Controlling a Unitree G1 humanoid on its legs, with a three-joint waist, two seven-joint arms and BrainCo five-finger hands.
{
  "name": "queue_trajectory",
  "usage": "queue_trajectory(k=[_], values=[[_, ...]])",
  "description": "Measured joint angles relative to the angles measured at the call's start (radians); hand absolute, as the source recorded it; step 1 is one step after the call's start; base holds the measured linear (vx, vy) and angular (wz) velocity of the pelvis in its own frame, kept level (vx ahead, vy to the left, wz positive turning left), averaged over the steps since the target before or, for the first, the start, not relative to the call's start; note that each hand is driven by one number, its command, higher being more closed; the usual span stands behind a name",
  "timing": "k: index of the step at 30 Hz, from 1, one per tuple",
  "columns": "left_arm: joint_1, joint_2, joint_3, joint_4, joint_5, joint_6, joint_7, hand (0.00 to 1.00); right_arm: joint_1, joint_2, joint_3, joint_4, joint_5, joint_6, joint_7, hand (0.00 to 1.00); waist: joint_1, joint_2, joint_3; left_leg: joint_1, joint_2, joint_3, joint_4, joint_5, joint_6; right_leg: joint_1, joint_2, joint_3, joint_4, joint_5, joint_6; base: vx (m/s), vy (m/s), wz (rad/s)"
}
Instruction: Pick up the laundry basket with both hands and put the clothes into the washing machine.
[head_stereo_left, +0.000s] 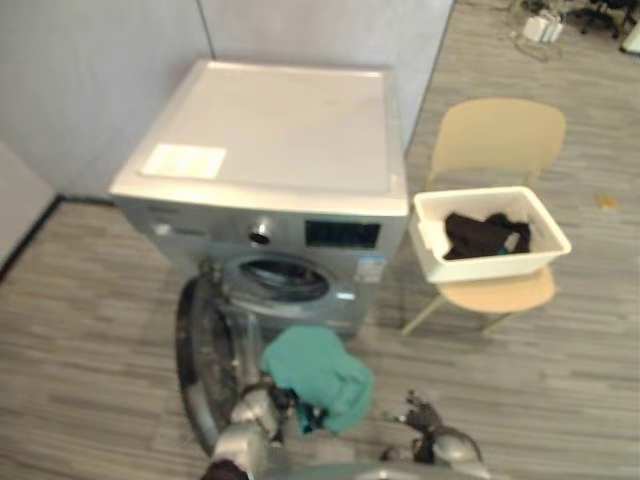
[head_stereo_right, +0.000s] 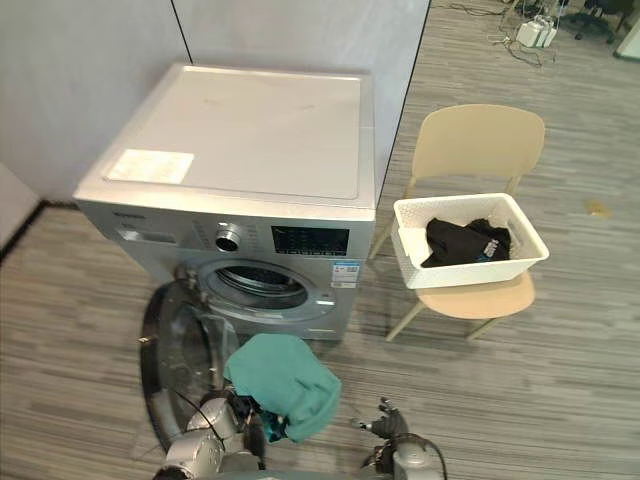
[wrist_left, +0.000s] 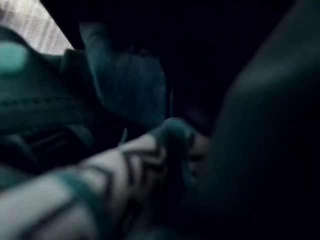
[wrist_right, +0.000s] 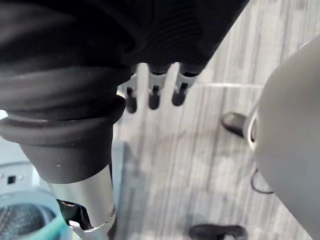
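Observation:
A teal garment (head_stereo_right: 285, 385) hangs bunched in front of the silver washing machine (head_stereo_right: 250, 140), just below its open drum (head_stereo_right: 262, 285). My left hand (head_stereo_right: 232, 420) is at the garment's lower left edge with its fingers (wrist_left: 115, 170) curled into the cloth (wrist_left: 125, 85). Down on the right, my right hand (head_stereo_right: 395, 432) is a short way from the garment, its fingers (wrist_right: 154, 92) straight and holding nothing. The white laundry basket (head_stereo_right: 480, 272) stands on a beige chair (head_stereo_right: 478, 140) to the right of the machine, with black clothes (head_stereo_right: 462, 242) inside.
The machine's round door (head_stereo_right: 175, 370) is swung open to the left, close to my left arm. Grey partition walls stand behind the machine. Wood-pattern floor lies in front of the chair.

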Motion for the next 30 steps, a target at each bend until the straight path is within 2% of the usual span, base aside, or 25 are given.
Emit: queue_trajectory(k=[2, 5, 8, 9, 10, 12, 14, 16, 18, 19, 20, 23, 24, 26, 28, 29, 30], values=[[-0.032, 0.012, 0.050, 0.034, -0.032, -0.001, 0.031, 1.00, -0.011, 0.011, 0.014, -0.001, 0.001, 0.000, -0.002, 0.00, 0.002, -0.018, 0.019, -0.015, 0.033, -0.002, 0.008, 0.006, -0.009, -0.009, 0.029, 0.002, -0.006, 0.002, -0.008, 0.03, -0.130, -0.04], [-0.066, 0.012, 0.108, 0.051, -0.080, -0.005, 0.076, 1.00, -0.020, -0.006, 0.022, -0.032, 0.002, -0.007, -0.006, 0.00, -0.001, -0.018, 0.049, -0.022, 0.063, 0.000, 0.032, 0.008, -0.012, -0.007, 0.055, 0.005, -0.006, 0.004, -0.011, 0.01, -0.104, -0.08], [-0.160, 0.020, 0.201, 0.054, -0.137, -0.027, 0.106, 1.00, -0.023, -0.019, 0.025, -0.076, 0.002, -0.027, -0.008, 0.00, -0.002, -0.032, 0.107, -0.035, 0.081, 0.002, 0.011, 0.023, -0.033, -0.029, 0.074, 0.007, -0.006, -0.004, -0.039, -0.06, -0.055, -0.04], [-0.224, 0.034, 0.239, 0.062, -0.162, -0.045, 0.122, 1.00, -0.031, -0.019, 0.026, -0.095, 0.004, -0.030, -0.008, 0.00, -0.002, -0.043, 0.134, -0.059, 0.089, 0.004, -0.032, 0.056, -0.043, -0.068, 0.085, 0.002, -0.004, 0.002, -0.051, -0.10, -0.029, 0.00], [-0.240, 0.040, 0.249, 0.066, -0.167, -0.049, 0.124, 1.00, -0.033, -0.018, 0.027, -0.100, 0.004, -0.030, -0.008, 0.00, -0.002, -0.047, 0.141, -0.064, 0.089, 0.005, -0.042, 0.068, -0.040, -0.078, 0.086, 0.001, -0.004, 0.003, -0.053, -0.13, -0.021, 0.04], [-0.366, 0.067, 0.288, 0.128, -0.214, -0.068, 0.154, 1.00, -0.042, -0.024, 0.021, -0.140, 0.010, -0.035, -0.025, 0.00, -0.010, -0.063, 0.211, -0.090, 0.089, 0.056, -0.105, 0.126, -0.025, -0.129, 0.079, -0.024, 0.015, 0.007, -0.059, -0.13, 0.023, 0.18], [-0.408, 0.077, 0.300, 0.138, -0.230, -0.072, 0.175, 1.00, -0.040, -0.024, 0.019, -0.158, 0.014, -0.035, -0.043, 0.00, -0.028, -0.078, 0.251, -0.097, 0.079, 0.110, -0.113, 0.137, -0.016, -0.151, 0.056, -0.026, 0.038, 0.006, -0.057, -0.08, 0.106, 0.08], [-0.444, 0.074, 0.307, 0.141, -0.236, -0.075, 0.194, 1.00, -0.027, -0.026, 0.019, -0.200, 0.018, -0.035, -0.051, 0.00, -0.031, -0.082, 0.270, -0.127, 0.054, 0.139, -0.106, 0.133, -0.009, -0.196, 0.019, -0.021, 0.069, 0.004, -0.053, -0.06, 0.179, -0.05], [-0.491, 0.061, 0.326, 0.143, -0.239, -0.091, 0.212, 1.00, -0.039, -0.023, 0.023, -0.225, 0.017, -0.035, -0.050, 0.00, -0.027, -0.093, 0.276, -0.198, 0.042, 0.171, -0.040, 0.105, 0.032, -0.263, -0.019, -0.006, 0.116, 0.000, -0.043, -0.04, 0.189, -0.05], [-0.525, 0.061, 0.334, 0.150, -0.256, -0.094, 0.219, 1.00, -0.048, -0.019, 0.024, -0.249, 0.018, -0.035, -0.051, 0.00, -0.030, -0.096, 0.280, -0.261, 0.044, 0.180, 0.048, 0.061, 0.055, -0.300, -0.044, -0.003, 0.150, -0.008, -0.031, -0.04, 0.192, 0.01], [-0.545, 0.060, 0.333, 0.159, -0.259, -0.095, 0.226, 1.00, -0.049, -0.019, 0.024, -0.266, 0.018, -0.035, -0.051, 0.00, -0.030, -0.095, 0.288, -0.283, 0.045, 0.179, 0.091, 0.039, 0.062, -0.309, -0.055, -0.002, 0.165, -0.011, -0.027, -0.02, 0.116, 0.03], [-0.546, 0.060, 0.333, 0.160, -0.260, -0.095, 0.226, 1.00, -0.050, -0.019, 0.024, -0.267, 0.018, -0.035, -0.051, 0.00, -0.030, -0.095, 0.289, -0.284, 0.045, 0.179, 0.094, 0.038, 0.062, -0.309, -0.055, -0.002, 0.166, -0.011, -0.026, 0.00, 0.013, -0.10], [-0.667, 0.057, 0.334, 0.113, -0.284, -0.115, 0.268, 1.00, -0.050, -0.003, 0.045, -0.466, 0.023, -0.046, -0.080, 0.00, -0.007, -0.095, 0.355, -0.387, 0.111, 0.259, 0.400, -0.127, 0.135, -0.465, -0.169, 0.019, 0.508, -0.029, -0.004, -0.11, 0.372, -0.27], [-0.702, 0.055, 0.336, 0.088, -0.295, -0.123, 0.276, 1.00, -0.052, 0.004, 0.060, -0.500, 0.033, -0.054, -0.088, 0.00, -0.010, -0.094, 0.359, -0.418, 0.112, 0.256, 0.432, -0.140, 0.149, -0.495, -0.189, 0.019, 0.562, -0.029, -0.004, -0.13, 0.402, -0.02], [-0.749, 0.058, 0.371, 0.047, -0.303, -0.139, 0.283, 1.00, -0.055, 0.026, 0.069, -0.557, 0.039, -0.057, -0.093, 0.00, 0.006, -0.095, 0.381, -0.436, 0.139, 0.252, 0.467, -0.166, 0.151, -0.506, -0.186, 0.020, 0.580, -0.030, -0.006, -0.06, 0.040, -0.05], [-0.774, 0.059, 0.380, 0.044, -0.305, -0.139, 0.291, 1.00, -0.057, 0.036, 0.071, -0.575, 0.039, -0.058, -0.096, 0.00, 0.017, -0.093, 0.394, -0.437, 0.143, 0.248, 0.472, -0.183, 0.143, -0.534, -0.190, 0.030, 0.605, -0.037, -0.019, -0.13, -0.030, -0.26], [-0.853, 0.068, 0.387, 0.041, -0.315, -0.143, 0.304, 1.00, -0.069, 0.049, 0.085, -0.604, 0.039, -0.061, -0.105, 0.00, 0.031, -0.096, 0.405, -0.471, 0.144, 0.250, 0.477, -0.184, 0.138, -0.597, -0.215, 0.028, 0.615, -0.077, -0.049, -0.17, -0.101, -0.06]])
